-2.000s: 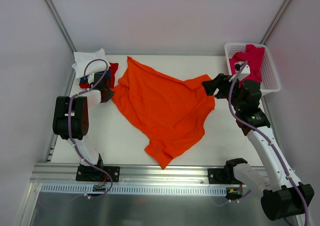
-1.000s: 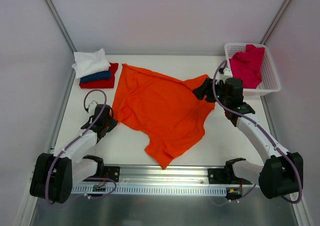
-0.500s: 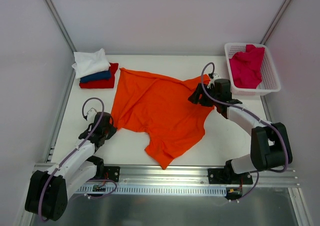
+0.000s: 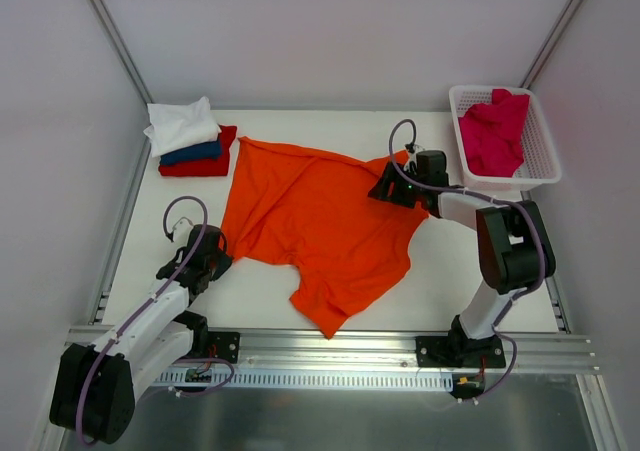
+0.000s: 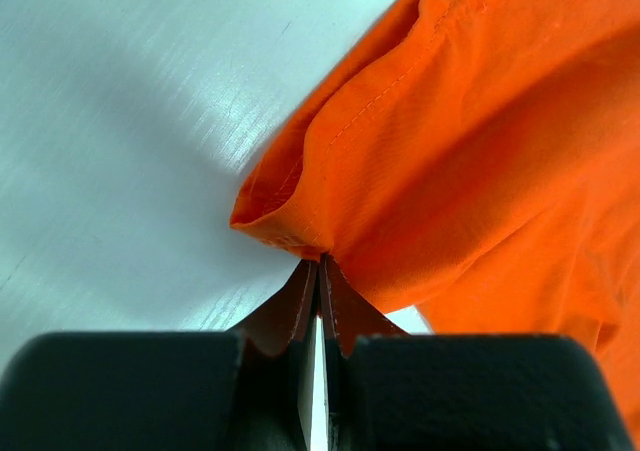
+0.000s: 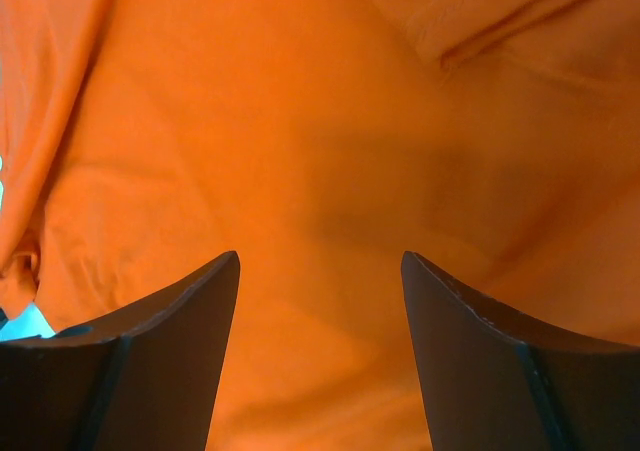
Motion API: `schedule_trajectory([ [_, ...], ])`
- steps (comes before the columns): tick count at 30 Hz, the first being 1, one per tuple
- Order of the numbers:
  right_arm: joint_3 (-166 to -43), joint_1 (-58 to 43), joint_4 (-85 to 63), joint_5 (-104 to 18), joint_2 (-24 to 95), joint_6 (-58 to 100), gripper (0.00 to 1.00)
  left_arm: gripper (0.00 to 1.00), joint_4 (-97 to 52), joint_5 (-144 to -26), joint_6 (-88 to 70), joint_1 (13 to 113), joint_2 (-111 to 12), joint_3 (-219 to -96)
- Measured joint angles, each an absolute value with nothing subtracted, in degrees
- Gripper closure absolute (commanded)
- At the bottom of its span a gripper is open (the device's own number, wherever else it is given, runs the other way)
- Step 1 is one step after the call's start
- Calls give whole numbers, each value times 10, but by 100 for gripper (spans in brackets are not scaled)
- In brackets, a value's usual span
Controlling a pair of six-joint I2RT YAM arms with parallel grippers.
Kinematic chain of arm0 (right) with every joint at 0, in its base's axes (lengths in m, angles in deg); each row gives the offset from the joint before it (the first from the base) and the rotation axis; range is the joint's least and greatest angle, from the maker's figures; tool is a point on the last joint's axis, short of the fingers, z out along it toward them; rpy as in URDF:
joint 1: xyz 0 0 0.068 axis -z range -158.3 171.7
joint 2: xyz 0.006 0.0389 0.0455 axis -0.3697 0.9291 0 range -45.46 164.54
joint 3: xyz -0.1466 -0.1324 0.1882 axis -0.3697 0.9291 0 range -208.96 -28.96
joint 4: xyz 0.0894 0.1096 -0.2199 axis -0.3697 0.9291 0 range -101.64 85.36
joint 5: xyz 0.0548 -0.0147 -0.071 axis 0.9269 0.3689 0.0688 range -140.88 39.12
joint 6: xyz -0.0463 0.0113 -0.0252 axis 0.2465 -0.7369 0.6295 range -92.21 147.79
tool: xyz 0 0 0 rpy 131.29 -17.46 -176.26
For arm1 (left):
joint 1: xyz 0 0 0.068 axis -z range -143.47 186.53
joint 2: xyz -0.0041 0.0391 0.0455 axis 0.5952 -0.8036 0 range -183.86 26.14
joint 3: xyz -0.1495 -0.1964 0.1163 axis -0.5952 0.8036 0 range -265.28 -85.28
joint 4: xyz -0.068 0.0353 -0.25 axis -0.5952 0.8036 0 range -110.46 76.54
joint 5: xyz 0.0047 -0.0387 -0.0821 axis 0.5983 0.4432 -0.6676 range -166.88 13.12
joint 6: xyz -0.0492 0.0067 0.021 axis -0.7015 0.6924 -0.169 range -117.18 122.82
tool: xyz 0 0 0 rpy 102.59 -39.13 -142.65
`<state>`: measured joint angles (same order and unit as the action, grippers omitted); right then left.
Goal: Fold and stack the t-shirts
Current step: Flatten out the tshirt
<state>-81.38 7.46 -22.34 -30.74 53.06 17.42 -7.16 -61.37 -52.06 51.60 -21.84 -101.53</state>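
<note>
The large orange t-shirt (image 4: 320,216) lies spread and crumpled on the white table. My left gripper (image 4: 222,258) is shut on the orange t-shirt's lower left corner (image 5: 300,226), low at the table. My right gripper (image 4: 385,191) is open over the shirt's upper right part, and orange cloth (image 6: 320,171) fills its view between the spread fingers (image 6: 190,301). A stack of white (image 4: 180,123), dark blue (image 4: 190,153) and red (image 4: 200,165) folded t-shirts sits at the back left. A crimson-pink t-shirt (image 4: 492,131) lies in the basket.
The white plastic lattice basket (image 4: 540,166) stands at the back right corner. Bare white table (image 4: 470,271) shows to the right of and in front of the orange shirt. The metal rail (image 4: 330,351) runs along the near edge.
My left gripper, already shut on the shirt's lower left corner, pulled it from beside the stack toward the front. My right gripper moved left onto the shirt's upper right part. The shirt's left side pulled straighter.
</note>
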Motion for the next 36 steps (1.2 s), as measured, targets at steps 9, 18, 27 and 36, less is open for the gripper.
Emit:
schedule_trajectory([
  [9,-913,105,-247,-275,626,165,32,100,-71,-613,-520,516,-219,-1015],
  [18,-950,114,-260,-261,680,155,34,100,-71,-612,-520,516,-223,-1015],
  [27,-951,127,-276,-259,688,150,44,100,-72,-612,-520,516,-230,-1015],
  [36,-965,135,-291,-259,709,149,53,100,-71,-612,-519,516,-222,-1015],
])
